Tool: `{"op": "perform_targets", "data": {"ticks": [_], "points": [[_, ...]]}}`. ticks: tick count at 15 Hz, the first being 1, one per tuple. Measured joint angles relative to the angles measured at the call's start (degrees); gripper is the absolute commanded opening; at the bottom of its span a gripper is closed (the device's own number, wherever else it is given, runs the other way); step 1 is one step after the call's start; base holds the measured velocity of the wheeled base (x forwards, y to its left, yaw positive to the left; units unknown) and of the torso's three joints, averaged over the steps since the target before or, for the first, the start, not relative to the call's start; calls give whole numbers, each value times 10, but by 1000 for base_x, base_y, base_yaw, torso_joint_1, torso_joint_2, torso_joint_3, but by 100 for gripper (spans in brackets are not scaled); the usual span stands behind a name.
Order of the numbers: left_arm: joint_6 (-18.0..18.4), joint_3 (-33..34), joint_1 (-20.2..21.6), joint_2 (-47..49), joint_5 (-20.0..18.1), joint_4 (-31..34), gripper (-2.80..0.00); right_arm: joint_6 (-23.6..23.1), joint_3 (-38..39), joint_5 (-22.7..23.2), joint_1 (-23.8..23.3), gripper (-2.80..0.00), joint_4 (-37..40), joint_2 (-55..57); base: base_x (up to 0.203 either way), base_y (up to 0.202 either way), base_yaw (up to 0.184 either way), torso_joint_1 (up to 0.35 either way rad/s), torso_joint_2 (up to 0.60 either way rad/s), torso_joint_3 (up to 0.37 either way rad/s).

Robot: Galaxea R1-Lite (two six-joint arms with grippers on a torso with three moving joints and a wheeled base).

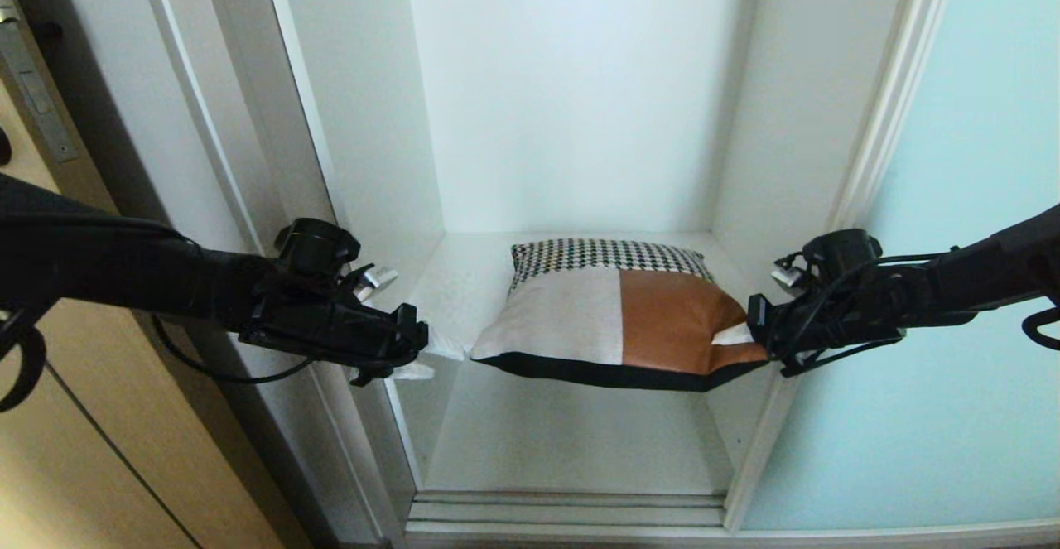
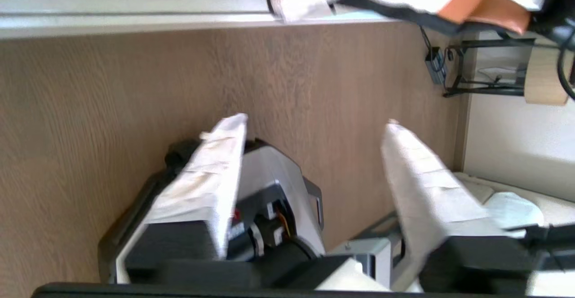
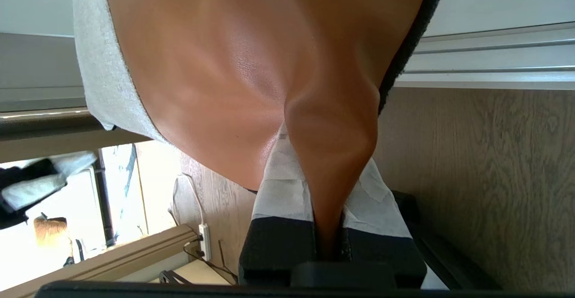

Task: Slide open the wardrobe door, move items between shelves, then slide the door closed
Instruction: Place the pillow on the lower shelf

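One cushion (image 1: 617, 317) | R gripper (image 1: 749, 335) pinching corner | L gripper (image 1: 414, 358) apart, empty

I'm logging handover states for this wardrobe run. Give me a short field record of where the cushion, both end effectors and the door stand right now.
cushion: resting on the white shelf, front edge overhanging it
right end effector: shut on the cushion's rust-orange corner
left end effector: open, holding nothing, beside the shelf's left front corner, apart from the cushion
sliding wardrobe door: slid to the right, compartment open
lower shelf: bare below the cushion
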Motion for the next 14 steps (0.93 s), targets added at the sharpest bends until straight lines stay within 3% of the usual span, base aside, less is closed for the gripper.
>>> {"op": "perform_targets", "data": {"ticks": [4,8,14], "points": [[0,-56,0,52,-7,0,0,0,-2,2,0,-280,0,0,0,0,0,0,0,0],[0,-95,-2,98,-69,-19,0,-1,-6,5,0,-280,-2,5,0,0,0,0,0,0],[0,-183,-31,157,-68,-20,0,-5,-10,8,1,-280,-1,9,0,0,0,0,0,0]]}}
